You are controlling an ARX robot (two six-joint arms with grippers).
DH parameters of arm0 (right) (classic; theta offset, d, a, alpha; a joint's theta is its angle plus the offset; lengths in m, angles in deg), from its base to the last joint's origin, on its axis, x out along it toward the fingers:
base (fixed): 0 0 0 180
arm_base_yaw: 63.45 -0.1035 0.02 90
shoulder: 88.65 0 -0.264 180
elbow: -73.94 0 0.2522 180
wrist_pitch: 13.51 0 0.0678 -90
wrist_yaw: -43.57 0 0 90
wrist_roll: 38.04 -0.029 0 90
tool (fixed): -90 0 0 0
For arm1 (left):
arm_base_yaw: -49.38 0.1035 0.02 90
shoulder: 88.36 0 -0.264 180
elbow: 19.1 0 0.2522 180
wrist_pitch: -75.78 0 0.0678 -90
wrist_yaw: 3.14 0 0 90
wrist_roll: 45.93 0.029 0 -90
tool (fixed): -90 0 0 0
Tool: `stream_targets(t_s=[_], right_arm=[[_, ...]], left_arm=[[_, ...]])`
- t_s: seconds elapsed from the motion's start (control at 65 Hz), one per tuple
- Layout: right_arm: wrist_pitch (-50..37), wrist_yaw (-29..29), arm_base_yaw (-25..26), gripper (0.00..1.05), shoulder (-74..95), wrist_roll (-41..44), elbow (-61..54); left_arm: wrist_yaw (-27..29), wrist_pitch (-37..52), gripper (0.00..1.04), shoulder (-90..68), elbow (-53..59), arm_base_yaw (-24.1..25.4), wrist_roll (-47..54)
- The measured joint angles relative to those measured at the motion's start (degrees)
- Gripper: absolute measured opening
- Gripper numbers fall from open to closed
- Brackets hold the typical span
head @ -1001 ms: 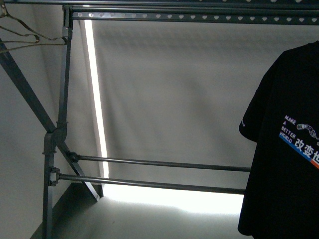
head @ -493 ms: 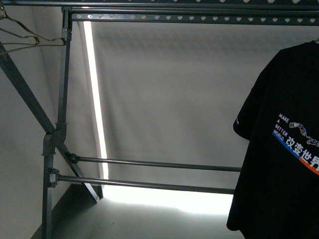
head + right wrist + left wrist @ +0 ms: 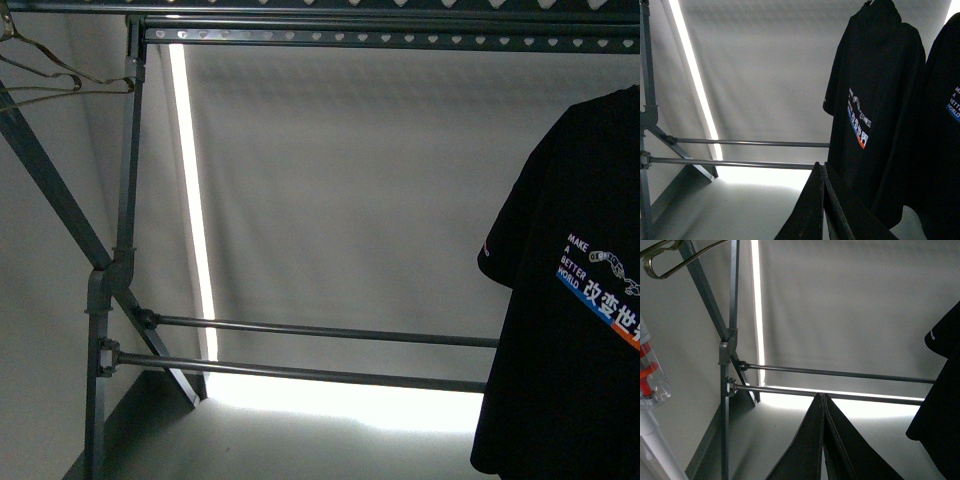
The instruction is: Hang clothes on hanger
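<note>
Black T-shirt [image 3: 575, 290] hangs right side of drying rack [image 3: 115, 270], prob. already on hanger. Left claw [image 3: 823, 405] & right claw [image 3: 822, 172] pressed together, empty. Spare wire hanger [image 3: 45, 70] top left.

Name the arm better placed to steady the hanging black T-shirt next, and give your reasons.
Right, probably. The black T-shirt hangs at the right of the front view, and the right end effector sits closer to it. The left end effector faces the rack's lower bars, with the shirt off at the edge. Both look shut and empty.
</note>
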Motion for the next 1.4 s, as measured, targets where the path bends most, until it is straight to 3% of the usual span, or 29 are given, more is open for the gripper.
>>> stream_targets(t_s=[0.123, 1.139, 1.216, 1.401], right_arm=[[9.7, 0.0, 0.0, 0.02, -8.7, 0.0, 0.0], [10.2, 0.0, 0.0, 0.02, -9.7, 0.0, 0.0], [10.2, 0.0, 0.0, 0.02, -9.7, 0.0, 0.0], [10.2, 0.0, 0.0, 0.02, -9.7, 0.0, 0.0]], left_arm=[[0.0, -1.6, 0.04, 3.6, 2.0, 0.0, 0.0], [0.0, -17.9, 0.04, 26.0, 6.7, 0.0, 0.2], [0.0, -26.9, 0.04, 33.1, 6.7, 0.0, 0.2], [0.0, -28.1, 0.04, 35.7, 6.7, 0.0, 0.2]])
